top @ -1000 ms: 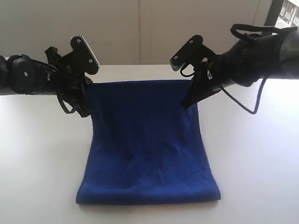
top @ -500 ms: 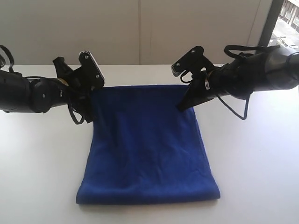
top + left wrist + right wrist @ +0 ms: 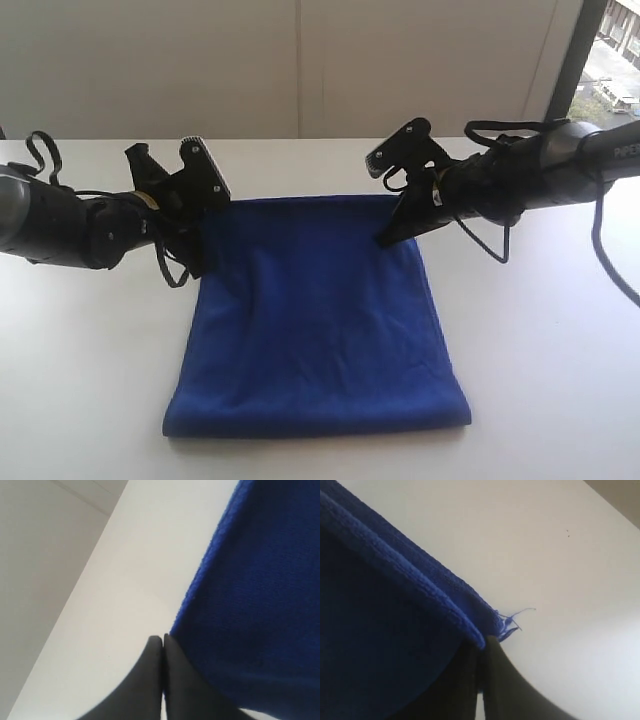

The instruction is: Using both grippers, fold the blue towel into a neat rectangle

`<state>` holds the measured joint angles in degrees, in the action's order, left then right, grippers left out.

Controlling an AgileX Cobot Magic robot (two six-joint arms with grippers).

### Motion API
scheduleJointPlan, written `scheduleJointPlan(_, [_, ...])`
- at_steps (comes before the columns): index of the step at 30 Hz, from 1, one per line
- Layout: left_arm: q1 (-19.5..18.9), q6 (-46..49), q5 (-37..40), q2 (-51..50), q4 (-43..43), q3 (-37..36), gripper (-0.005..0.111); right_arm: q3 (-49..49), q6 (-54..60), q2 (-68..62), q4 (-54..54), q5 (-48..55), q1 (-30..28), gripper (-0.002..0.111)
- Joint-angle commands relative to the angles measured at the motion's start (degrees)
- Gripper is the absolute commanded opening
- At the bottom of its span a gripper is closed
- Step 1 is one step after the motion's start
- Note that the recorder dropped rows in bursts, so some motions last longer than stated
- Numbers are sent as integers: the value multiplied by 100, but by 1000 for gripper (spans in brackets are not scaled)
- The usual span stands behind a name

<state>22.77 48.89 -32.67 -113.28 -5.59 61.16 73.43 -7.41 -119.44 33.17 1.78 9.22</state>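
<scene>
The left claw (image 3: pixel 162 641) and right claw (image 3: pixel 481 647) each clamped a towel (image 3: pixel 315 320) corner. Soft and light, it would likely sag between them, so corners seemed the best hold.

Towel (image 3: pixel 315 320) on table (image 3: pixel 540 350) centre; wall (image 3: pixel 200 60) behind table.

1. White counter (image 3: pixel 80 380): bare on both sides of the deep blue fuzzy towel (image 3: pixel 315 330), so there is open passage there.
2. The towel covers the counter's middle, a low, soft obstacle.
3. Black left hand (image 3: pixel 193 255) and black right hand (image 3: pixel 385 238) sit at the towel's far corners. Their arms span the counter outward.
4. The gap between the hands, above the towel, is unobstructed.
5. Pale wall (image 3: pixel 300 60) closes off the far side.
</scene>
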Motion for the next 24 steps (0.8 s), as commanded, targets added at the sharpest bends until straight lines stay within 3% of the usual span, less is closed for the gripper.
scheduleJointPlan(1, [-93,-118,-41,-11,-241,-35,0,14,-267,-108,-20,293,-181,0])
scheduleJointPlan(13, [-93,-523,-74,-34,224,-35,0,14,-353,-238,-20,49,-207,0])
scheduleJointPlan(17, [-93,-543,-154,-142,224,-35,0,14,-353,-304,-20,23,-273,12])
scheduleJointPlan(20, [-93,-543,-215,-251,224,-35,11,14,-353,-411,-20,-60,-301,28])
scheduleJointPlan(24, [-93,-543,-154,-433,224,78,40,14,-353,-529,-20,-178,-301,47])
